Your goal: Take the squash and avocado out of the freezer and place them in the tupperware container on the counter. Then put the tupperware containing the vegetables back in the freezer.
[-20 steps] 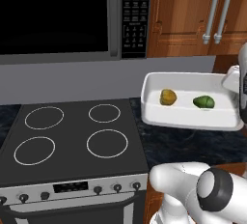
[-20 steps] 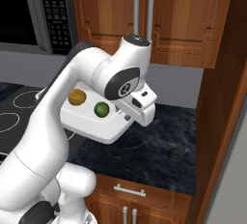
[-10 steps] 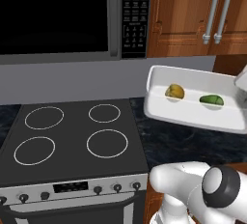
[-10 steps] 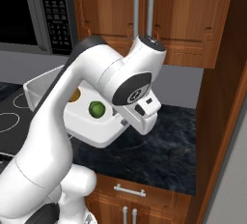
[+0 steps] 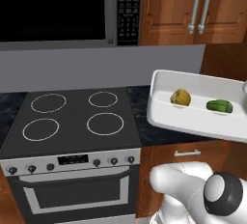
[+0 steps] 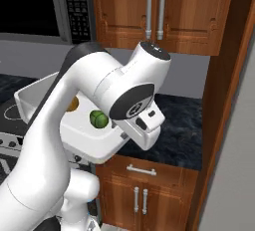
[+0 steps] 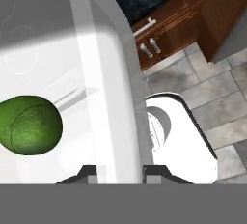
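While claw (image 7: 119, 172) pinches tupperware (image 5: 193, 117) rim, avocado (image 5: 219, 106) lies lengthwise w/ tray.

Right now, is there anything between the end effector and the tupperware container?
No. The end effector is shut on the rim of the tupperware container, fingers on either side, with the avocado inside the tray.
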Robot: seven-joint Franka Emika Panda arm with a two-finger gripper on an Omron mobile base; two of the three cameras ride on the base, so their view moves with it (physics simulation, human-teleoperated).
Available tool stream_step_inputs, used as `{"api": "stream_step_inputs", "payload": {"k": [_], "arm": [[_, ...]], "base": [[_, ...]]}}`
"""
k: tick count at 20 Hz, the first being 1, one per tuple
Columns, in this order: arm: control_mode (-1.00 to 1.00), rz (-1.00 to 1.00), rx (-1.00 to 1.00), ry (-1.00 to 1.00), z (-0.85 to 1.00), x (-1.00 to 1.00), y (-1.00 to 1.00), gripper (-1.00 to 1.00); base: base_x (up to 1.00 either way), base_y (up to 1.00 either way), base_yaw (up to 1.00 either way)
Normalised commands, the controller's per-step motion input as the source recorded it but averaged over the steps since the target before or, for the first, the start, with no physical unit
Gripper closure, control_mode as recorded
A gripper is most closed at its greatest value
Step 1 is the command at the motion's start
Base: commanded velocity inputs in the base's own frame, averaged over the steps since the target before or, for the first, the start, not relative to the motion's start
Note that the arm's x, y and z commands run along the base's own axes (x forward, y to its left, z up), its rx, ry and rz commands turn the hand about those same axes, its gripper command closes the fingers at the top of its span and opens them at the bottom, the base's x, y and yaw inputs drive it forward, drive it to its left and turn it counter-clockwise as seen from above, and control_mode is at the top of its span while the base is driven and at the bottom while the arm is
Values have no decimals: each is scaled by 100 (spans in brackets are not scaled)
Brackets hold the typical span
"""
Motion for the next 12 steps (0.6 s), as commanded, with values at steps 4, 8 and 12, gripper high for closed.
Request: {"api": "stream_step_inputs", "payload": {"k": [4,8,12], "arm": [[100,0,0,0,0,0,0,100],[100,0,0,0,0,0,0,100],[100,0,0,0,0,0,0,100]], "base": [[-100,0,0],[-75,-34,0],[-4,-89,0]]}}
